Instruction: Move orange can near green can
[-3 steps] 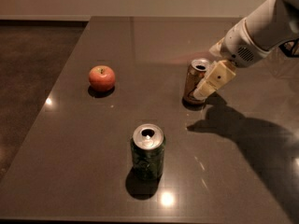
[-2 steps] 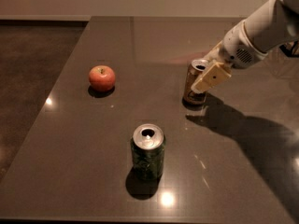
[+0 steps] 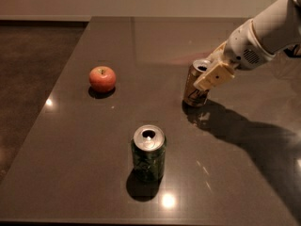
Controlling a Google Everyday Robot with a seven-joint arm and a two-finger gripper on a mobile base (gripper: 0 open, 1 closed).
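Camera view: green can point(image 3: 148, 152), dark patterned aluminium, upright, nearest. Further back right, well apart: slim tan aluminium orange can point(image 3: 194, 89), leaning slightly, clamped near its top by gripper point(image 3: 207, 73). Risk: high hold tips it when dragged.

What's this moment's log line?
gripper: at orange can | green can: front centre, apart | apple: left | move: not done

Glossy table point(image 3: 70, 164) (lamp glints); shiny metal orange can point(image 3: 193, 94), green can point(image 3: 148, 157); matt plastic claw point(image 3: 207, 70) at orange can
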